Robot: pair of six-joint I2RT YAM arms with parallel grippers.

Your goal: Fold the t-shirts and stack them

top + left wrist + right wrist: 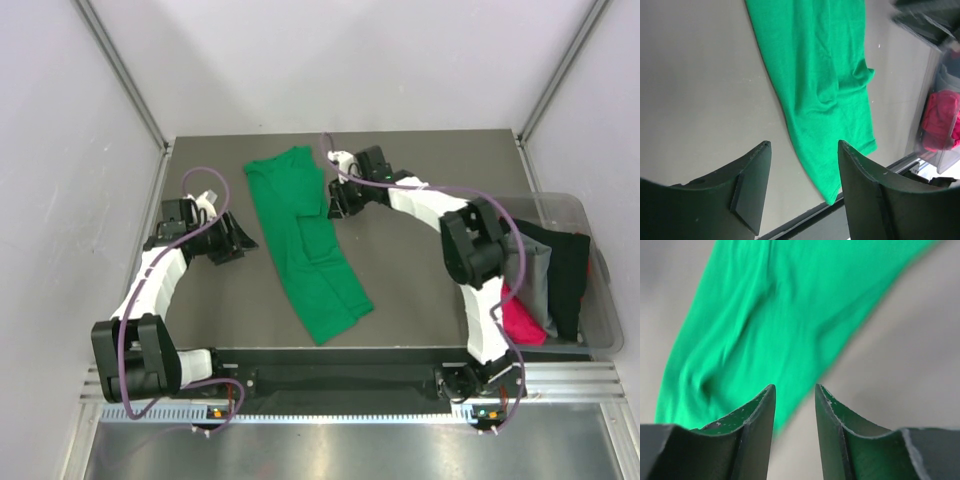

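Observation:
A bright green t-shirt [305, 245] lies folded lengthwise into a long strip on the grey table, running from the back middle toward the front. It also shows in the left wrist view [825, 85] and, blurred, in the right wrist view [775, 315]. My left gripper [240, 242] is open and empty, just left of the shirt's middle. My right gripper [333, 203] is open and empty, at the shirt's upper right edge. Magenta-pink [520, 318], grey [535, 280] and black [568, 275] shirts lie in the bin.
A clear plastic bin [600, 300] stands at the table's right edge and holds the other shirts; it shows in the left wrist view [945, 125]. A black rail [340, 375] runs along the table's front edge. Grey walls enclose the table.

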